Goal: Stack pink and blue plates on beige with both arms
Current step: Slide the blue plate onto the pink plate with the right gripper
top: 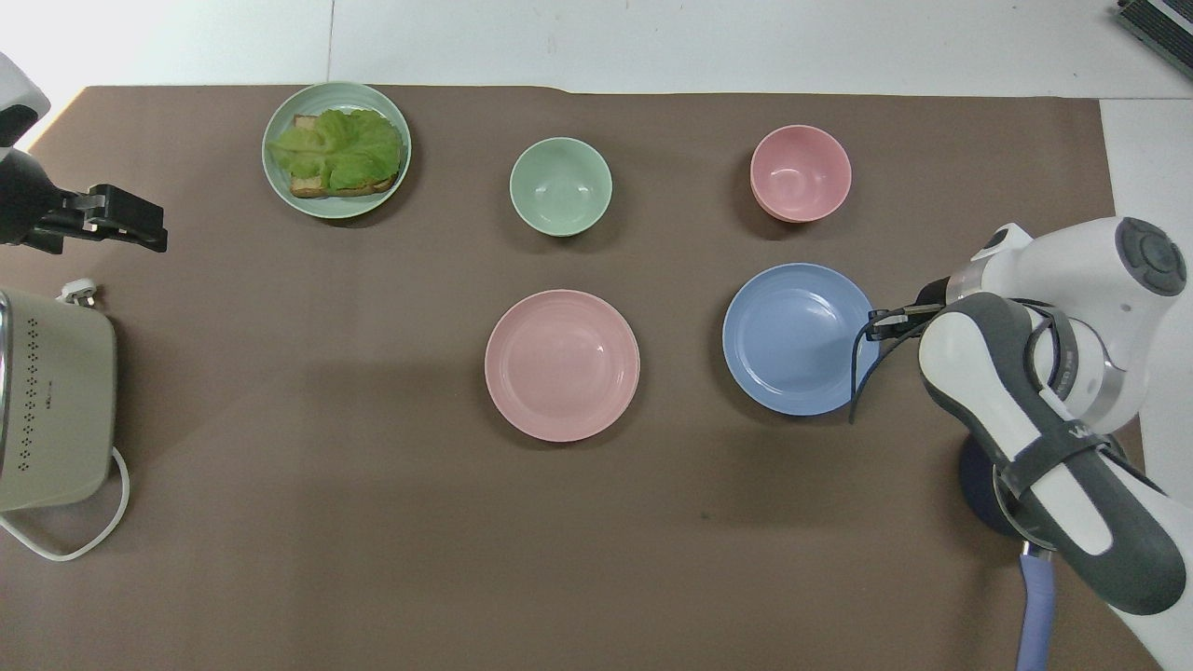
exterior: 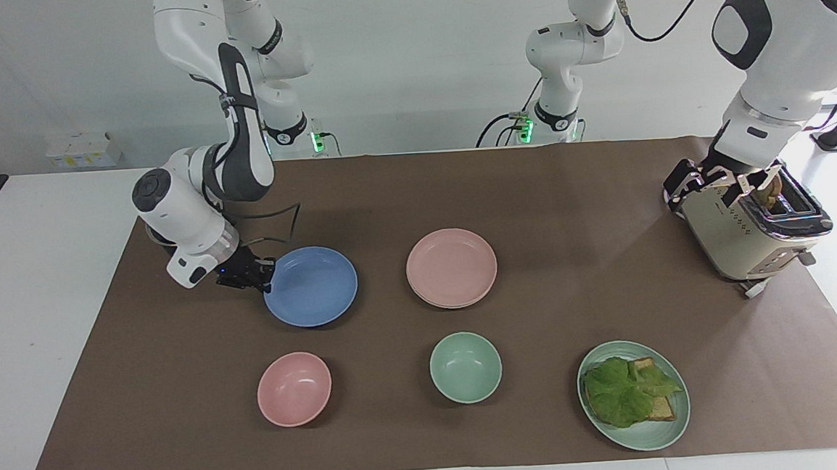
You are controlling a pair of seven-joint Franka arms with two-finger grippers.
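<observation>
The blue plate is at the right arm's end of the brown mat and looks lifted a little off it. My right gripper is shut on its rim, on the side toward that end. The pink plate lies mid-table on the beige plate, of which only a thin pale rim shows. My left gripper hangs open and holds nothing, above the toaster's corner.
A pink bowl and a green bowl stand farther from the robots than the plates. A green plate holds toast and lettuce. The cream toaster stands at the left arm's end.
</observation>
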